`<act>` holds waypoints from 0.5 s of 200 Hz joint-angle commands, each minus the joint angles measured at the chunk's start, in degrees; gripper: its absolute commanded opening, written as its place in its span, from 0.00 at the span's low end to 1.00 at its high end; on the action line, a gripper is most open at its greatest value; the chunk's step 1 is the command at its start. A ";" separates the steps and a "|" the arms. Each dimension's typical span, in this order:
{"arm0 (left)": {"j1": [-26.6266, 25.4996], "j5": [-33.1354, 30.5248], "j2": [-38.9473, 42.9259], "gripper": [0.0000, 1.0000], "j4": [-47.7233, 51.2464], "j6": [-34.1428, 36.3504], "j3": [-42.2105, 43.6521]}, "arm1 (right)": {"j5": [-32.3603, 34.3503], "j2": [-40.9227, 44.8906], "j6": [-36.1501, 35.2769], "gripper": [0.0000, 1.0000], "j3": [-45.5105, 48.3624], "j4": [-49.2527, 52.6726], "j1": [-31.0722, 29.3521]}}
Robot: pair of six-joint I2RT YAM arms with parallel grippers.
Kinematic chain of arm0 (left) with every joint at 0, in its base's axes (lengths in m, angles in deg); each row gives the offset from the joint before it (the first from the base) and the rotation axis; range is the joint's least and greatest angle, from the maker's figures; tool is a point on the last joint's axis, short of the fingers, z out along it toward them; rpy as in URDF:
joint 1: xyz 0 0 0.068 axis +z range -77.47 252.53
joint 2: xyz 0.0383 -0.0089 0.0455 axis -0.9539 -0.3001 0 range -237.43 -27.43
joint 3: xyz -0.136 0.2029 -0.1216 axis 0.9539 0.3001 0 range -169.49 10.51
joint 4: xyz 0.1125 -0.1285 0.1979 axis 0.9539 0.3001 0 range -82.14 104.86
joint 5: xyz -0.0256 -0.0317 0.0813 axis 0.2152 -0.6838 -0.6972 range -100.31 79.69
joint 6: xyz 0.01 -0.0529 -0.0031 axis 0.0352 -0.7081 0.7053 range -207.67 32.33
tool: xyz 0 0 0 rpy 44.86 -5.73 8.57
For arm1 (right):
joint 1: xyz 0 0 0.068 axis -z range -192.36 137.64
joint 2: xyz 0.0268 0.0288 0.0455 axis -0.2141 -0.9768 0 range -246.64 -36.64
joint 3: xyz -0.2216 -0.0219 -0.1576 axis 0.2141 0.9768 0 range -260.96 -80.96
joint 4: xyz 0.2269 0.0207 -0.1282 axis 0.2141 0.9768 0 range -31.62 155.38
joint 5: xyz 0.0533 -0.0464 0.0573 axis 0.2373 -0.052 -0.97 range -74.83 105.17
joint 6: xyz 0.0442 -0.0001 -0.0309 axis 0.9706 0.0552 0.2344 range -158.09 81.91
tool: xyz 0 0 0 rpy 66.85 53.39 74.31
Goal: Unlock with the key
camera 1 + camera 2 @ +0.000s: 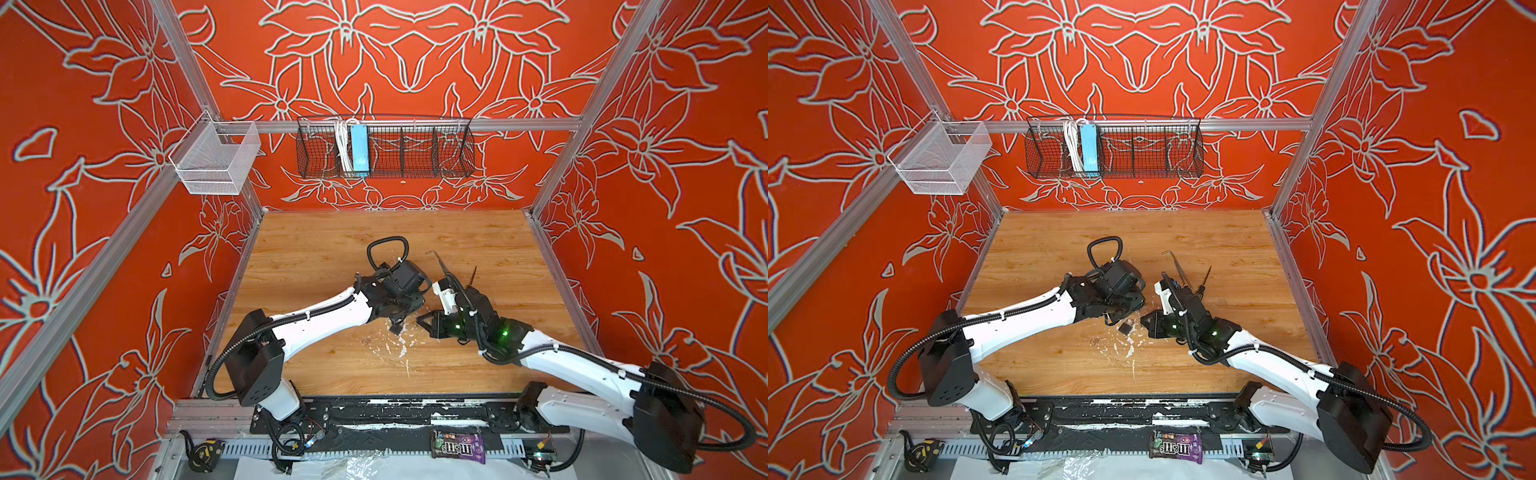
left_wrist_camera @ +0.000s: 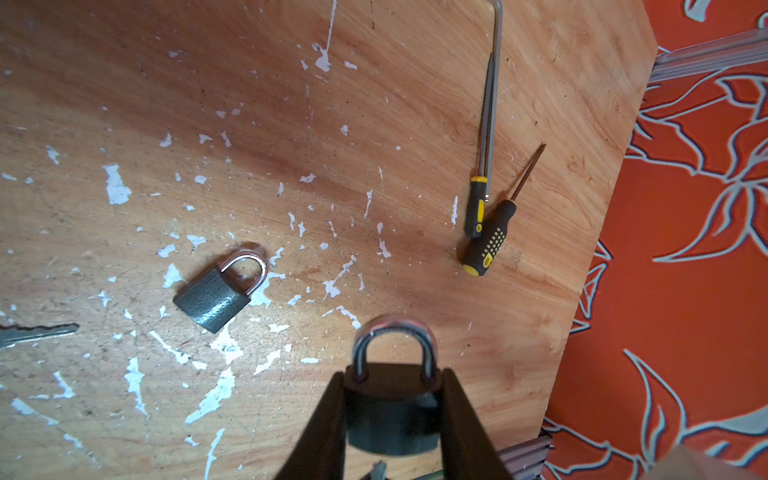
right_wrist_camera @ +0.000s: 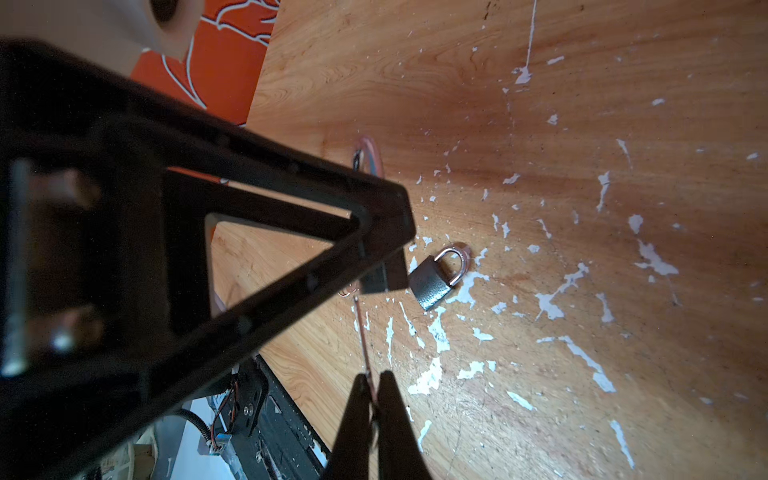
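The left end effector (image 2: 392,374) stands part-open, clamped on the body of a dark padlock (image 2: 392,411), shackle outward, above the bench (image 2: 415,104). The right end effector (image 3: 374,376), at its 3 o'clock in both top views, is pinched tight on a key (image 3: 365,345), blade forward. A second padlock (image 2: 214,301) lies flat on the bench near both, with screwdrivers (image 2: 488,245) toward its 2 o'clock.

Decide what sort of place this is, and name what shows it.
Most likely a robotics lab test cell: an aluminium frame encloses a scuffed wooden tabletop, a left arm and a right arm are mounted along its front edge, and a wire basket hangs on the frame.
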 commanded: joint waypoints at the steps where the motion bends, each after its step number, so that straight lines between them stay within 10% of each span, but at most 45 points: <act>1: -0.23 -0.23 -0.45 0.00 0.87 0.54 -1.10 | 2.28 0.60 0.41 0.00 -1.31 1.02 -0.50; 100: -0.16 -0.15 0.25 0.00 0.14 0.32 -0.74 | 3.35 1.47 -2.63 0.00 -3.66 7.20 0.17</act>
